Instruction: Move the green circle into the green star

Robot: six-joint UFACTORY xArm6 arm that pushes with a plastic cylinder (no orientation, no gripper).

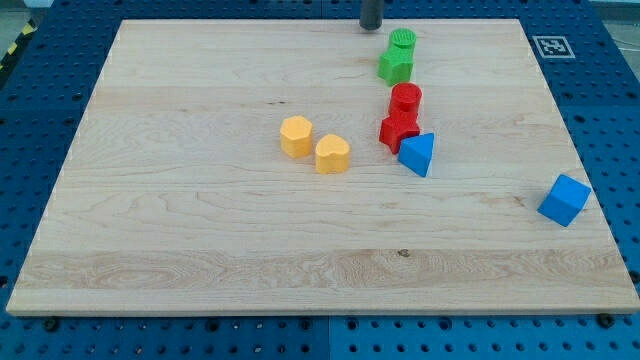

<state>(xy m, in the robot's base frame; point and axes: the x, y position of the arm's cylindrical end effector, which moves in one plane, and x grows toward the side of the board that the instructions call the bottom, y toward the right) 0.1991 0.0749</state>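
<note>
The blue cube [564, 199] sits near the board's right edge. Toward the middle are two yellow blocks [297, 135], a blue triangle [418, 154], and red blocks [401, 118]. By the top edge, the green circle [403, 41] already touches the green star [395, 66]. The job looks almost done. My tip [371, 27] holds nothing and rests just beside the circle, on its left.

The worktop [200, 250] is showing as pale, smooth wood with visible grain and a matt finish. Around it, a blue perforated base [620, 120] is presenting as painted metal or plastic; which one cannot be told. The green circle [403, 41], green star [395, 66] and blue cube [564, 199] are looking smooth and slightly satin. My tip [371, 27] is appearing dark and matt.
</note>
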